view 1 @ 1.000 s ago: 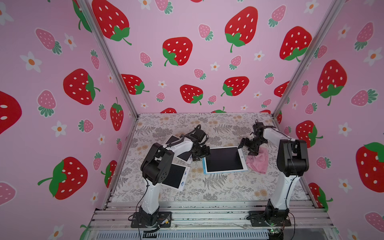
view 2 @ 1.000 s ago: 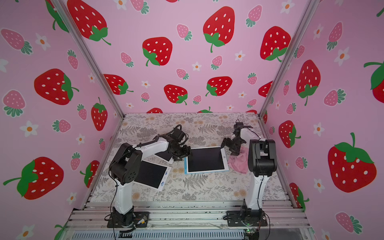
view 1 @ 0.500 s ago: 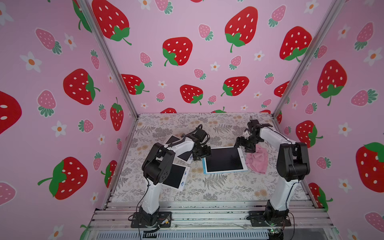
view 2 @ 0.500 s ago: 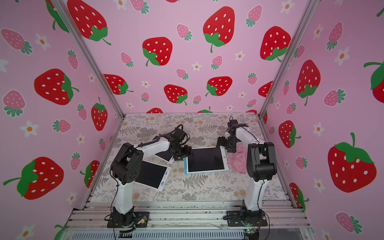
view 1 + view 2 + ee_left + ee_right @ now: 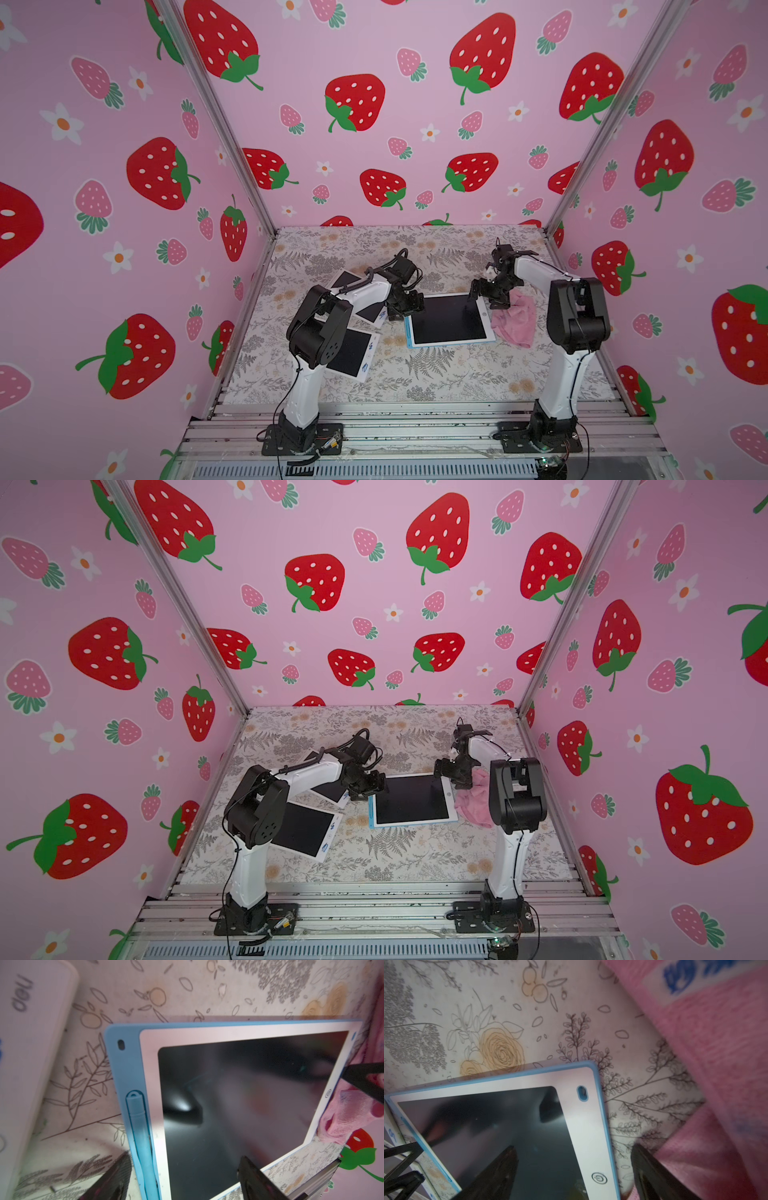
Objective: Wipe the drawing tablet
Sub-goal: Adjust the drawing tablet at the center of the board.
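The right pincer [image 5: 485, 296], spread empty, has shifted onto the flat drawing tablet [image 5: 448, 320], long axis left-right.

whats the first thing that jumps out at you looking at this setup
The strawberry wallpaper on all three walls grabs the eye. Next, the blue-framed drawing tablet mid-table, with the left hand and right hand open at its far corners. A crumpled pink cloth lies beside its right edge.

Robot test booth (lab-style), strawberry-print walls [image 5: 374, 124], aluminium frame rails [image 5: 415, 428], floral tabletop [image 5: 436, 374]
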